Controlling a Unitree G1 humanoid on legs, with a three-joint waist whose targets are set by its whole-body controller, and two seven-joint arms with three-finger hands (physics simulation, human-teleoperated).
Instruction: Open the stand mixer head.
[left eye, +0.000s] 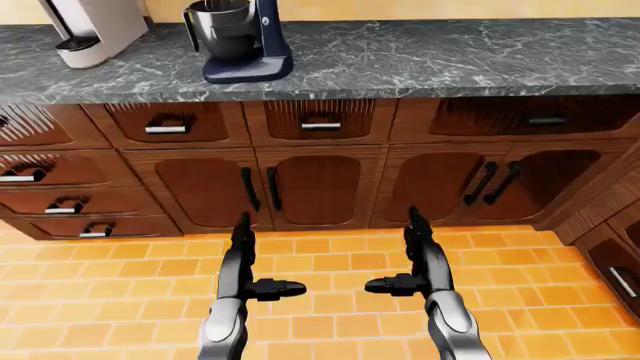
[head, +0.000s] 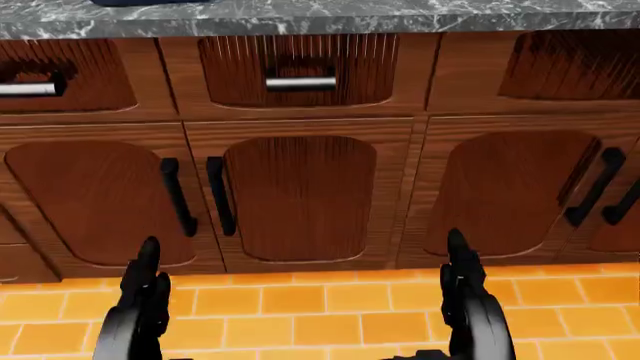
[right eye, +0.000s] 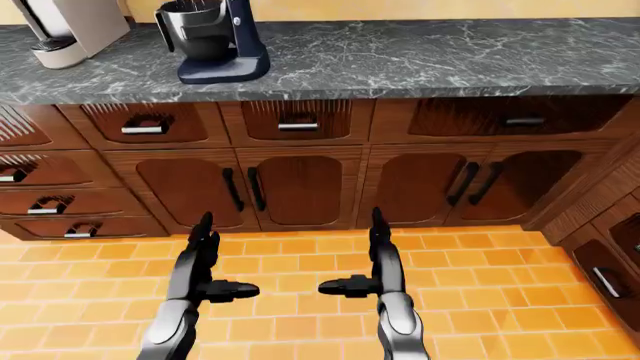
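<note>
Mixer (left eye: 240, 41) sits at eleven o'clock on the counter (left eye: 450, 56), well away. Left hand (left eye: 245, 274) and right hand (left eye: 412, 270) hang wide, empty. Best walk closer before reaching for the head.

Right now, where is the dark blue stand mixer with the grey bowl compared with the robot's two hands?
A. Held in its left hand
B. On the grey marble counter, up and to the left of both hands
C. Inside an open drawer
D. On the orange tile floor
B: the dark blue stand mixer stands on the grey marble counter, while the left hand and right hand hang open over the orange tile floor.
</note>
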